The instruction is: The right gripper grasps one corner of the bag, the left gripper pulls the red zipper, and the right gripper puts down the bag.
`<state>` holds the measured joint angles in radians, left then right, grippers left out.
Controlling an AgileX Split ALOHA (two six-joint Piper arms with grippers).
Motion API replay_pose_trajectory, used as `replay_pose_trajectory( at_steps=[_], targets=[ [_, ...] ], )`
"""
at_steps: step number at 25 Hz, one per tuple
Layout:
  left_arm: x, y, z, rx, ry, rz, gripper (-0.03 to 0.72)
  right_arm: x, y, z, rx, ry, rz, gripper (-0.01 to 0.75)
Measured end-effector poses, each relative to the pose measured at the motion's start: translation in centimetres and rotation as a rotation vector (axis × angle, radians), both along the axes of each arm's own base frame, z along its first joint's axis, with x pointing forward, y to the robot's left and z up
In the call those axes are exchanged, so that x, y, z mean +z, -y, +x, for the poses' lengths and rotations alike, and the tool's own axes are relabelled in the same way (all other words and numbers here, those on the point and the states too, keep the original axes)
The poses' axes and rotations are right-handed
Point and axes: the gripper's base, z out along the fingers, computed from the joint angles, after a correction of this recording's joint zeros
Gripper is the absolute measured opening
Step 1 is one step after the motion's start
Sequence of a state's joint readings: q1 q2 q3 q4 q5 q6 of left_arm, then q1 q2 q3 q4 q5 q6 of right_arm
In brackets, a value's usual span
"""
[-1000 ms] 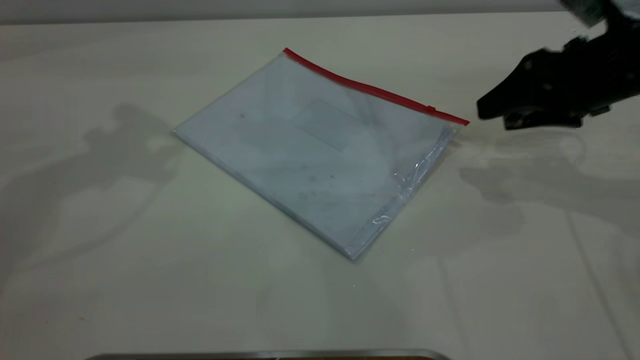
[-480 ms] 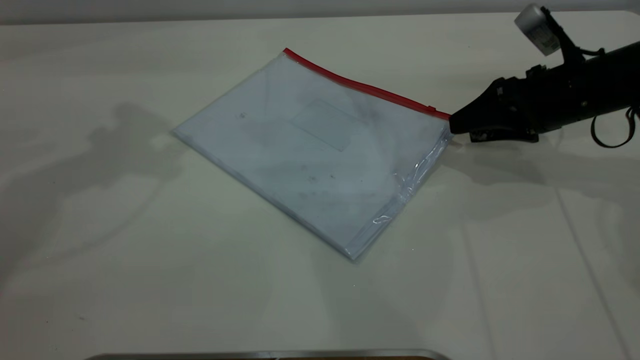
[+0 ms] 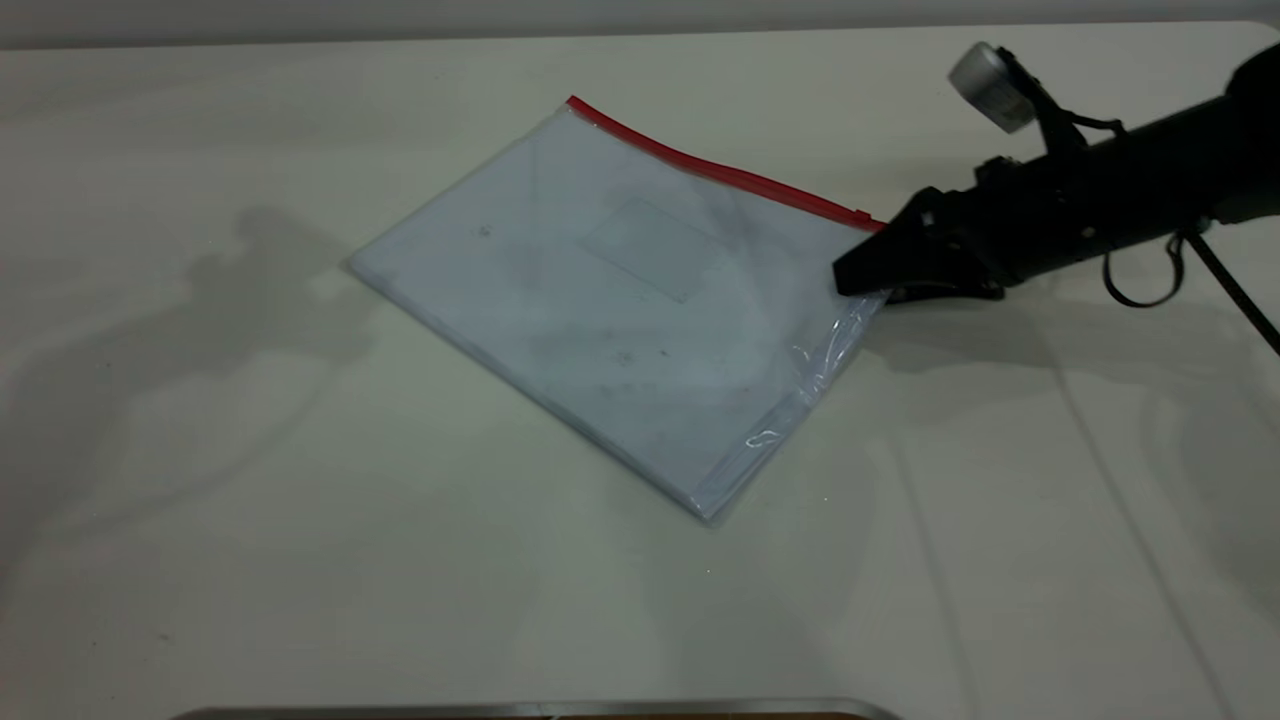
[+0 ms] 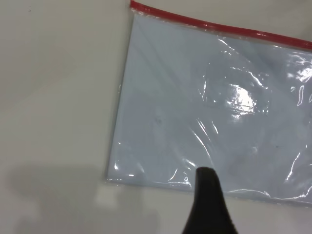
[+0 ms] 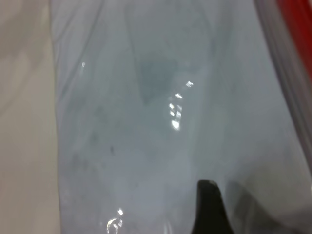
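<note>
Right gripper (image 3: 858, 282) has advanced over the bag's (image 3: 620, 300) corner by the red zipper (image 3: 720, 172); jaws are still wide open. Bag lies flat mid-table. Clamp below the slider. Left gripper (image 4: 207, 204) waits beyond the far edge.

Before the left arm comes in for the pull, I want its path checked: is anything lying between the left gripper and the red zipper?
Nothing visible does. From the left gripper, only the flat bag lies before the red zipper. The right gripper sits at its far corner.
</note>
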<state>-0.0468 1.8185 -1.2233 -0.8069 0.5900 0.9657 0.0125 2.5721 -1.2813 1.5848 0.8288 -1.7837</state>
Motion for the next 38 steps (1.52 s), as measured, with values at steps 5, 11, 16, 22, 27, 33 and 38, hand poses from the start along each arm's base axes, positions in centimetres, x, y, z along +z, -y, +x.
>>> replay_pose_trajectory(
  at_steps=[5, 11, 16, 22, 27, 33, 38],
  targets=[
    [0.0, 0.2, 0.0, -0.011, 0.002, 0.002, 0.590, 0.5, -0.4, 0.9, 0.030, 0.054, -0.003, 0.248],
    [-0.4, 0.5, 0.1, -0.079, 0.019, 0.023, 0.590, 1.6, -1.2, 1.5, 0.213, 0.089, 0.015, 0.033],
    [-2.6, 3.3, 0.9, -0.241, -0.023, 0.028, 0.590, 3.5, -4.4, 2.2, 0.456, 0.129, 0.059, 0.033],
    [-5.7, 7.1, 2.1, -0.486, -0.026, 0.044, 0.590, 5.8, -9.5, 2.9, 0.727, 0.111, -0.082, 0.033],
    [-7.8, 9.6, 2.8, -0.643, 0.016, 0.068, 0.590, 7.2, -13.0, 3.6, 0.766, 0.181, -0.154, 0.033],
    [-9.5, 11.7, 2.5, -0.737, 0.027, 0.081, 0.590, 7.8, -15.3, 4.3, 0.726, 0.296, -0.154, 0.033],
    [-9.6, 11.8, 2.6, -0.757, 0.062, 0.101, 0.590, 8.1, -15.6, 4.4, 0.736, 0.345, -0.119, 0.033]
  ],
)
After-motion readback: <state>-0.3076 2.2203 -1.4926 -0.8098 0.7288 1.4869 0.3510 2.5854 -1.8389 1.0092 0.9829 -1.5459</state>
